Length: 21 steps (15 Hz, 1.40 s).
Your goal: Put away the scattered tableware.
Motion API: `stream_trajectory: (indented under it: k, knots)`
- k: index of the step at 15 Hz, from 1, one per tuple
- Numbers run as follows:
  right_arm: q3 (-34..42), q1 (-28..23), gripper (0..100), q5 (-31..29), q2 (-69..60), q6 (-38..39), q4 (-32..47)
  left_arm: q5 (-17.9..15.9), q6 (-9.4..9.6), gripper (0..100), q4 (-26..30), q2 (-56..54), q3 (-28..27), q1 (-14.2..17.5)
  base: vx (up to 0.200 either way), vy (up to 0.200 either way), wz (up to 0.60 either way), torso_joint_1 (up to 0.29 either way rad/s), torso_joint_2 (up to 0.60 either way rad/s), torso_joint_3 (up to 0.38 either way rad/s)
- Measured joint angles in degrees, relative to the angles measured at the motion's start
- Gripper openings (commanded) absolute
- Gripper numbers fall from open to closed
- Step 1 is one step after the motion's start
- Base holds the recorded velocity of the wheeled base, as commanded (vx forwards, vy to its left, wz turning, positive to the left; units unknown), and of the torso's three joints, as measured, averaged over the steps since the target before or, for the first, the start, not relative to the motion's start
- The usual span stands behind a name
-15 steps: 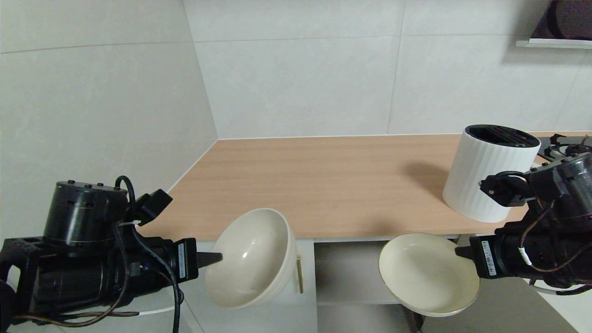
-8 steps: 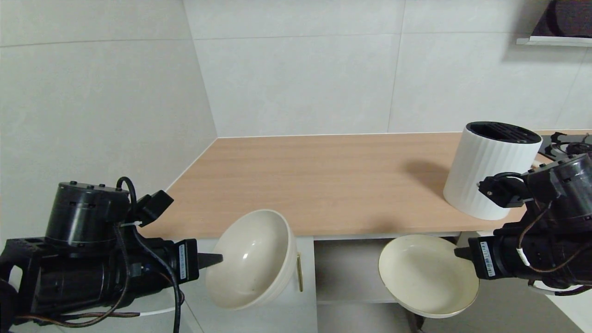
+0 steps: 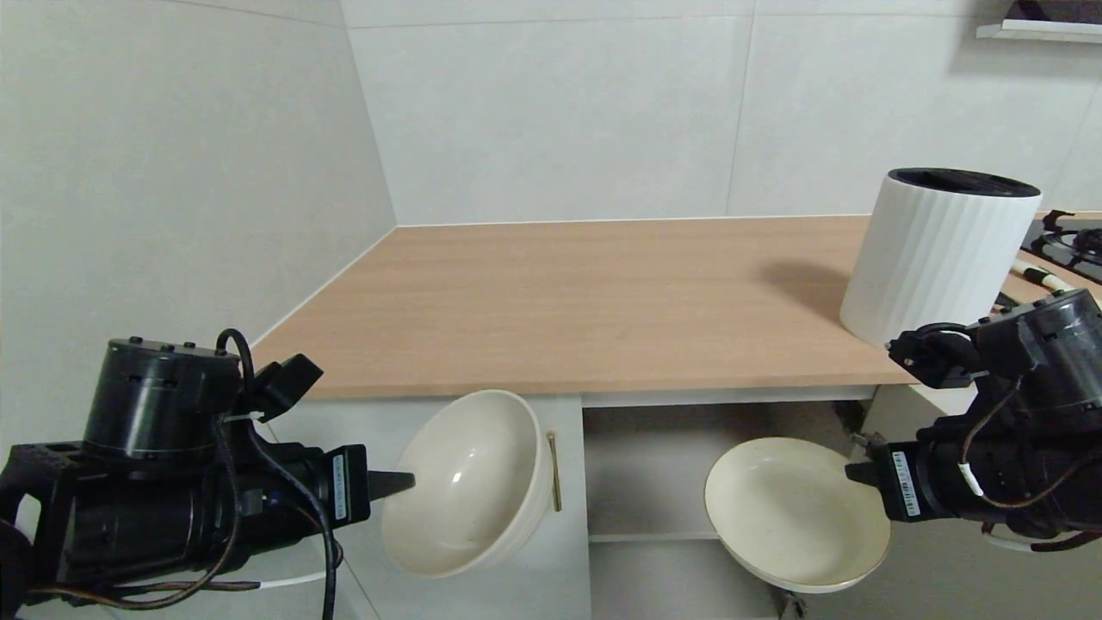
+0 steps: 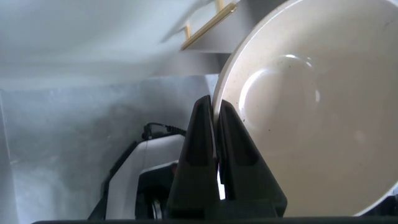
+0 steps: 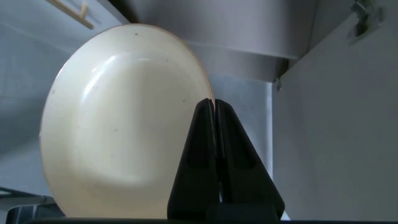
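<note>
1. Cream bowl (image 3: 465, 482) hangs in my left gripper (image 3: 406, 480). My fingers are pinched narrow on its rim, one inside the bowl and one outside. The bowl is tipped on its side with the hollow facing the head camera. I hold it in the air in front of the shut cabinet door (image 3: 482, 413).
2. My right gripper (image 3: 851, 470) clamps the rim of a cream plate (image 3: 796, 512) the same way, fingers nearly together with the rim between them. The plate is tilted, its face turned up toward the head camera. I hold it in the air before the open cabinet compartment (image 3: 654, 474) under the counter.
3. Bowl and plate are well apart, the bowl on my left and the plate on my right. Both are lower than the counter's front edge.
4. The pale cabinet door carries a slim brass handle (image 3: 554, 472). From the head view it shows just beside the bowl's right-hand rim.
5. Above, a wooden countertop (image 3: 585, 301) runs back into a tiled corner. A white ribbed cylindrical container (image 3: 938, 258) with a dark top stands on its right part. A gas hob (image 3: 1067, 245) lies near it at the right edge.
</note>
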Motion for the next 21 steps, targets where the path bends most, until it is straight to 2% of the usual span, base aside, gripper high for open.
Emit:
stream_trajectory:
  k: [12, 21]
  knots:
    - [0.66, -0.02, 0, 0.09, 0.63, -0.02, -1.55, 0.00, 0.46, 0, -0.11, 0.77, -0.09, 0.00, 0.000, 0.000, 0.00, -0.159, 0.46, 0.300]
    - [1.01, -0.10, 0, 0.09, 4.85, 0.35, -4.40, -0.02, 0.49, 0, 0.07, 0.77, 0.09, -0.29, 0.000, 0.000, 0.00, -0.013, 0.06, 0.042]
